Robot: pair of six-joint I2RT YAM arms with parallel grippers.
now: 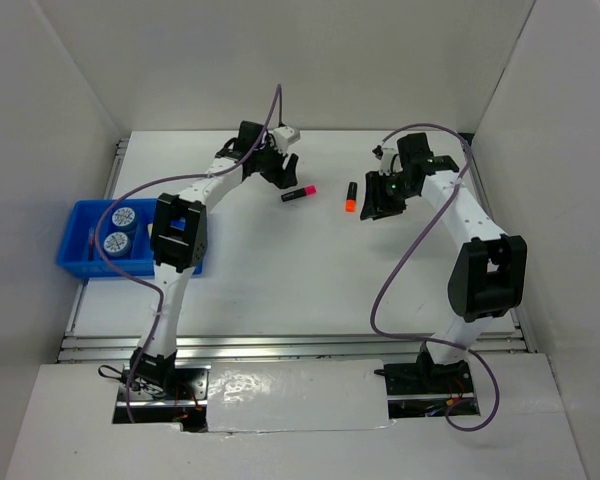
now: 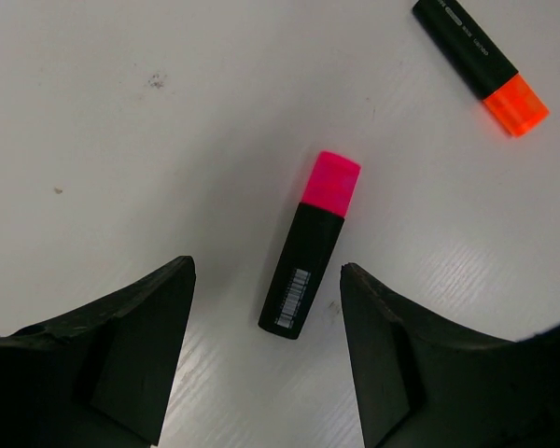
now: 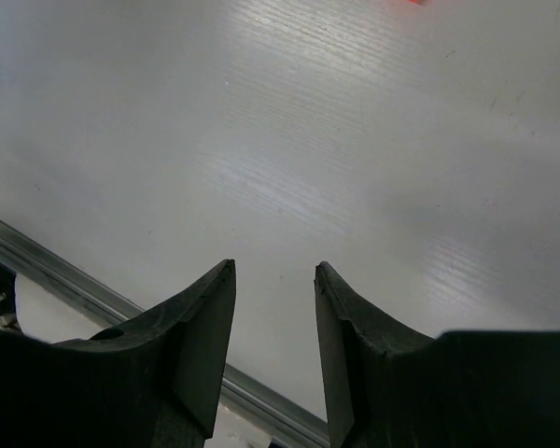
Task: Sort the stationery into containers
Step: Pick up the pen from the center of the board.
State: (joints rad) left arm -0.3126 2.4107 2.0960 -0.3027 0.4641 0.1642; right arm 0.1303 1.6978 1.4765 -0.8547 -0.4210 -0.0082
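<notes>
Between my left gripper's (image 2: pixel 266 271) wide-spread jaws: pink marker (image 2: pixel 310 245) flat on table (image 2: pixel 121 140), touching neither jaw. Orange-black marker (image 2: pixel 481 63) lies near it. My right gripper (image 3: pixel 275 271) is parted, holding nothing. 2 rolls (image 1: pixel 121 217) sit in blue tray (image 1: pixel 85 265), far left.

Top external: fixed high behind the arms, tilted down over the whole table (image 1: pixel 310 270), bases at 6 o'clock.
Left wrist: close, facing straight down past the left gripper (image 2: pixel 267 266). Pink marker (image 2: pixel 310 245) at centre, orange-black marker (image 2: pixel 481 63) at 1 o'clock; the top view shares both.
Right wrist: low, oblique, past the right gripper (image 3: pixel 275 266); rail (image 3: pixel 47 266) at 8 o'clock.
</notes>
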